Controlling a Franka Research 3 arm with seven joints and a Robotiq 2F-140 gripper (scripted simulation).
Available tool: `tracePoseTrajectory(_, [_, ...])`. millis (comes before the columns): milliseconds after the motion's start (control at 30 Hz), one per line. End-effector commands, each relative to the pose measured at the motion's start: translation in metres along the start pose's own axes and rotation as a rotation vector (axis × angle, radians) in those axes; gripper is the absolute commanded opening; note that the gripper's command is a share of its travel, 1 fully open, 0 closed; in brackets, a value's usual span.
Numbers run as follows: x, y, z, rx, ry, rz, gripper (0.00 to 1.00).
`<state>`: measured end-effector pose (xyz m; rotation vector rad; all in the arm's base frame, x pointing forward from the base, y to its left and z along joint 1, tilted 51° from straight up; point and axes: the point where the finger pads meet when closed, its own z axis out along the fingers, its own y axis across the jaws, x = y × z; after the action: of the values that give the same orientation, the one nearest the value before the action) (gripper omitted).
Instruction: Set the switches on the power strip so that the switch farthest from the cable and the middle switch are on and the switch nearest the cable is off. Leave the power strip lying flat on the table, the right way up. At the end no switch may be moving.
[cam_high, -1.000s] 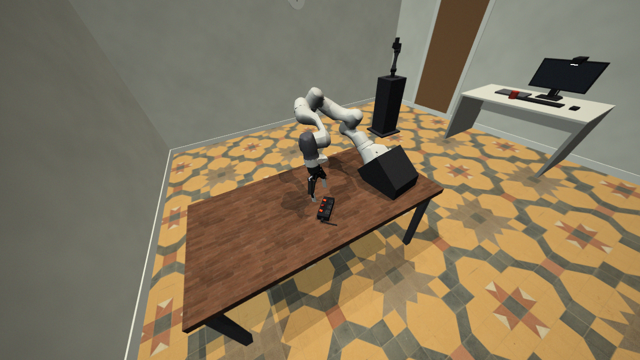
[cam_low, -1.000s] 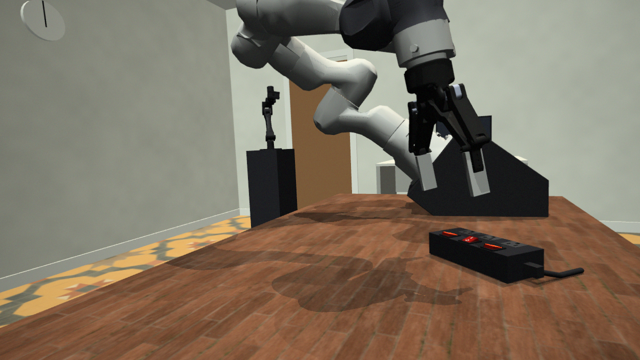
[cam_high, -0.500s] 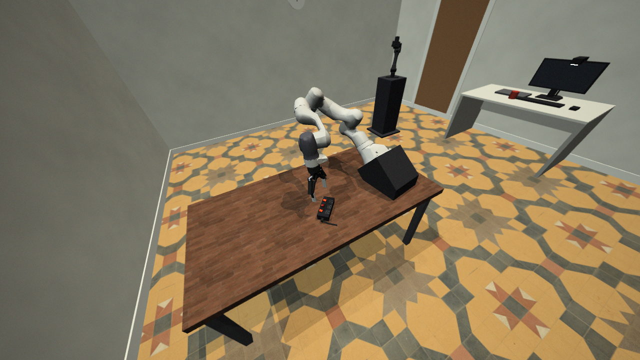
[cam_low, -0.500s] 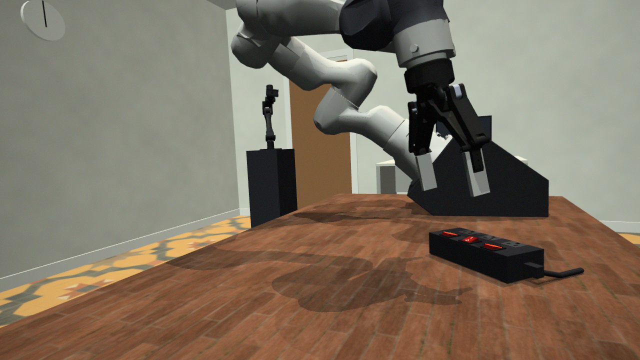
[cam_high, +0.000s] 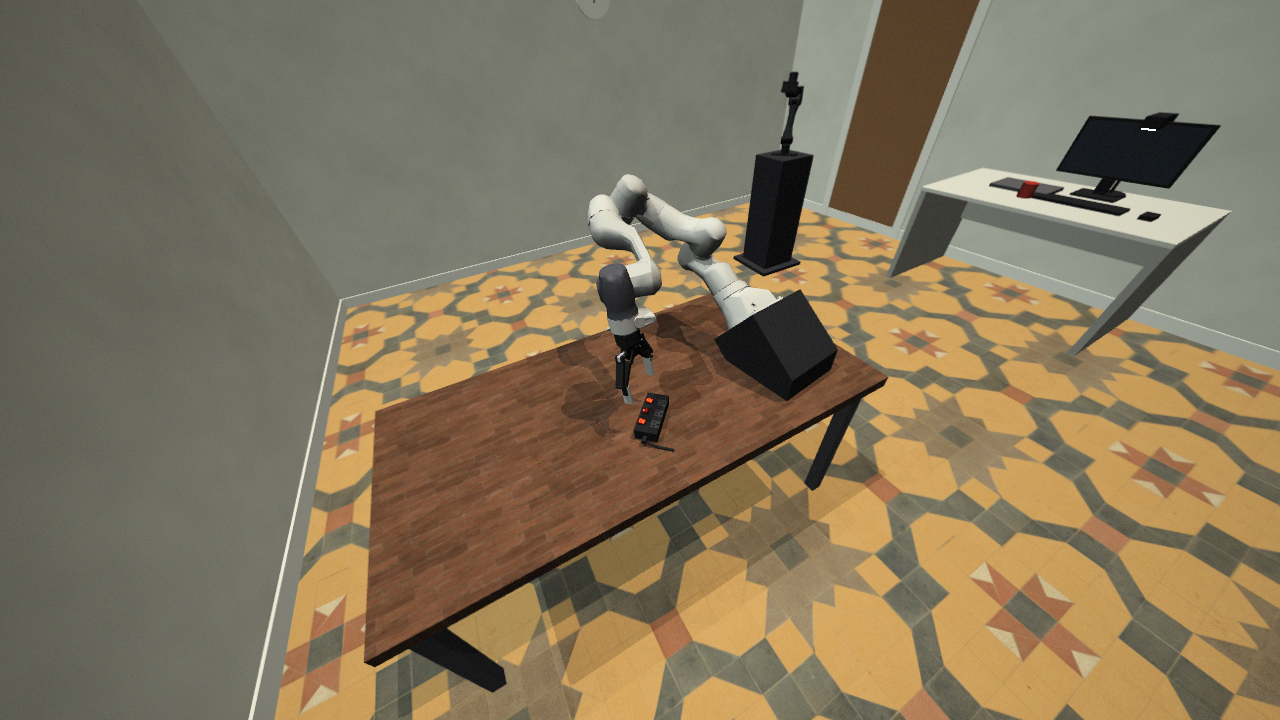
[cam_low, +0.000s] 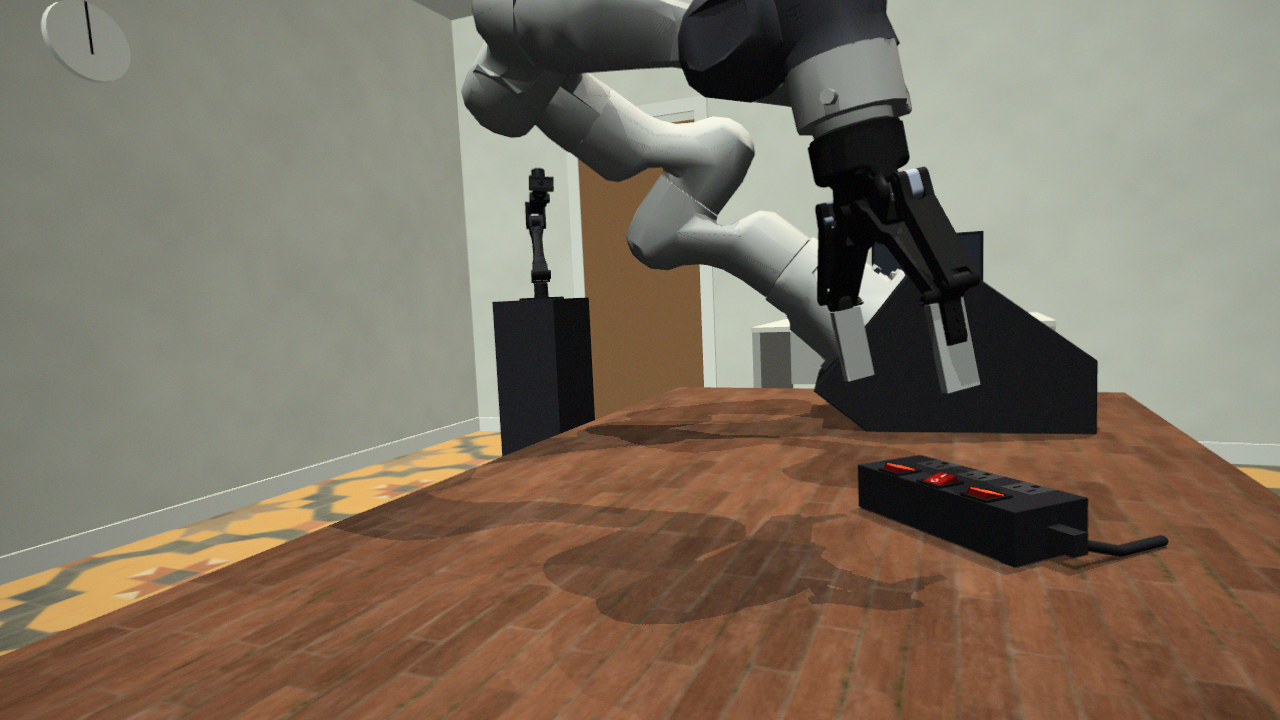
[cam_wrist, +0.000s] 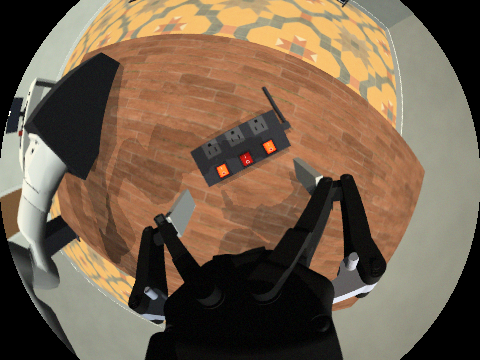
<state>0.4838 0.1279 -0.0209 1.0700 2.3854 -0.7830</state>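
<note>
Plank-grained wooden table (cam_low: 447, 582) bears boxy black power strip (cam_low: 984, 523).

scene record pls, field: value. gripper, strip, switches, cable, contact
gripper: open, nothing between the fingers
gripper pose: pointing down, above the table, up and back from the strip
power strip: black, lying flat, switch side up
switches: three red rockers in a row; middle one looks darker than the outer two; on/off cannot be told
cable: short black stub at the end of the strip away from the arm's base
contact: none, gripper apart from the strip
</note>
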Motion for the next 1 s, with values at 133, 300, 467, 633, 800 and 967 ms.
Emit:
tracePoseTrajectory(133, [0.021, 0.007, -0.008, 0.013, -0.041, 0.157, 1.0])
tracePoseTrajectory(300, [0.033, 0.011, -0.014, 0.017, -0.069, 0.255, 1.0])
tracePoseTrajectory(467, [0.033, 0.011, -0.014, 0.017, -0.069, 0.255, 1.0])
tracePoseTrajectory(633, [0.047, 0.014, -0.019, 0.016, -0.102, 0.359, 1.0])
tracePoseTrajectory(800, [0.06, 0.016, -0.024, 0.012, -0.133, 0.458, 1.0])
tracePoseTrajectory(967, [0.071, 0.017, -0.028, 0.004, -0.16, 0.537, 1.0])
